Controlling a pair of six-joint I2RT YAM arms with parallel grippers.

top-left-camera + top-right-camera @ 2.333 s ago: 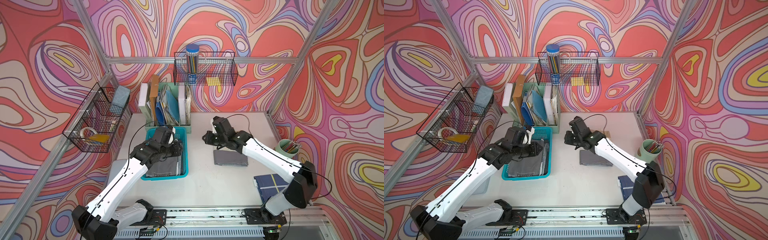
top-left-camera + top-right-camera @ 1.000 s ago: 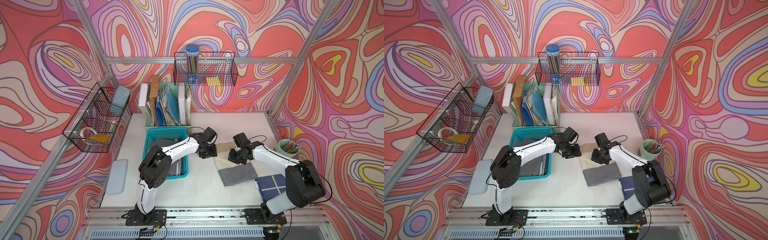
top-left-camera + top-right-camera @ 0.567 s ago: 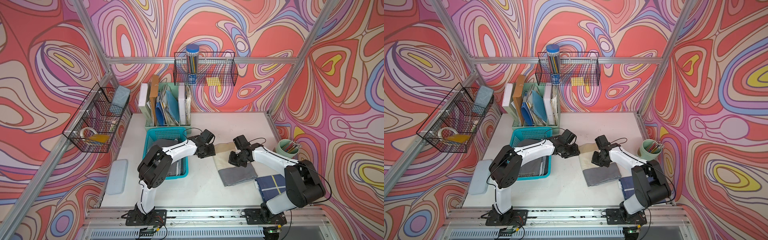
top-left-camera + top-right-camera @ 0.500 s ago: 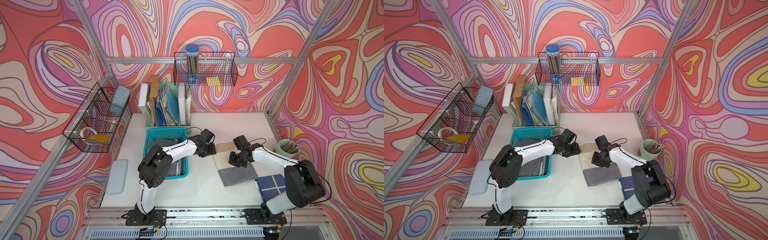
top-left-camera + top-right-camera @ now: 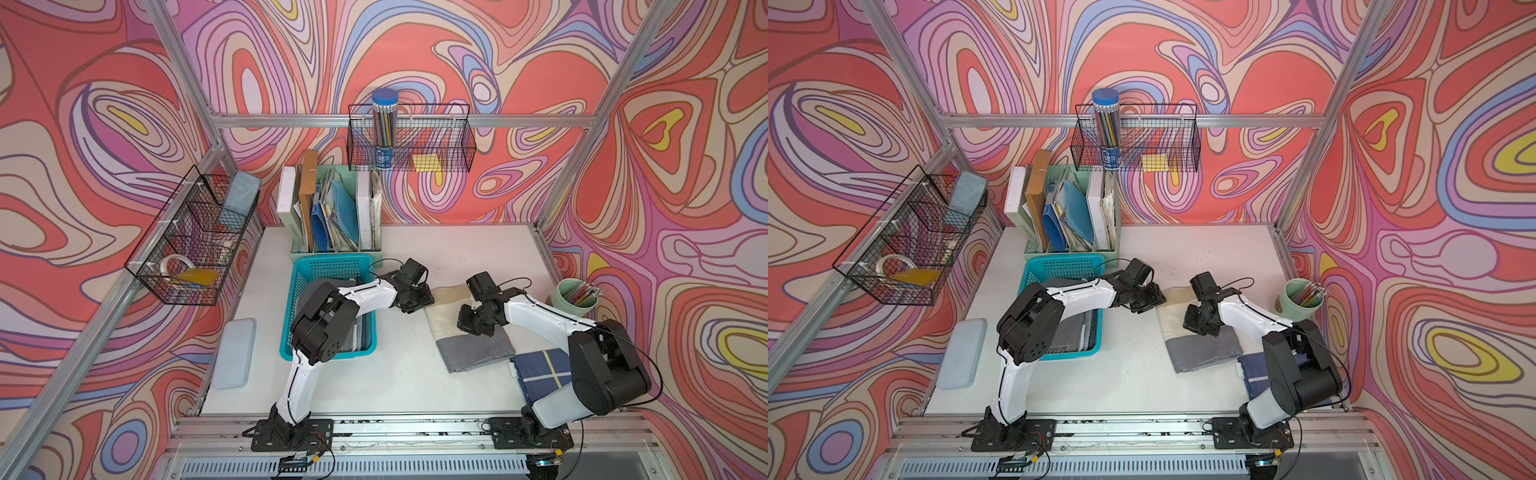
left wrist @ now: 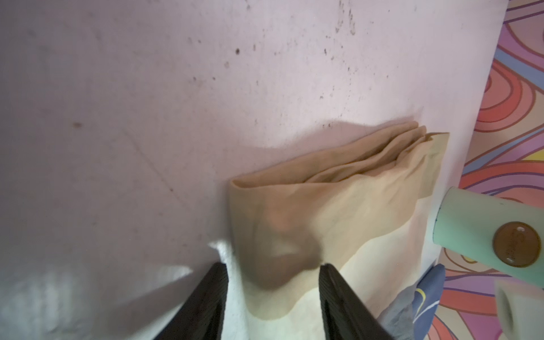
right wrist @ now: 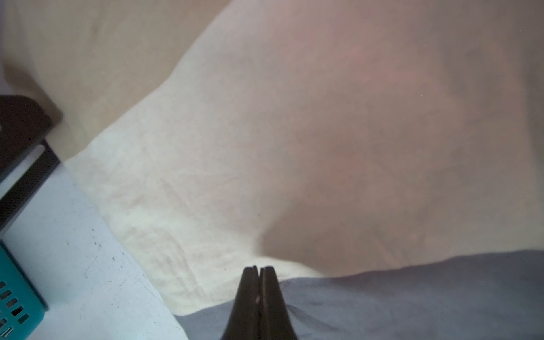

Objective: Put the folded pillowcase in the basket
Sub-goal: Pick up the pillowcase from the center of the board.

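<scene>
Beige pillowcase (image 5: 451, 291) sits 3 o'clock of left gripper (image 5: 422, 303), jaws spread astride its corner; right gripper (image 5: 473, 327) pressed together; basket (image 5: 332, 262) 9 o'clock.

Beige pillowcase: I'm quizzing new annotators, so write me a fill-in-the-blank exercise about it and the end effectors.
The beige pillowcase lies on the ___, not in the turquoise basket.
The left end effector, at its edge, is ___.
The right end effector is ___.
The green cup holds ___.
Missing words: table; open; shut; pencils.
</scene>
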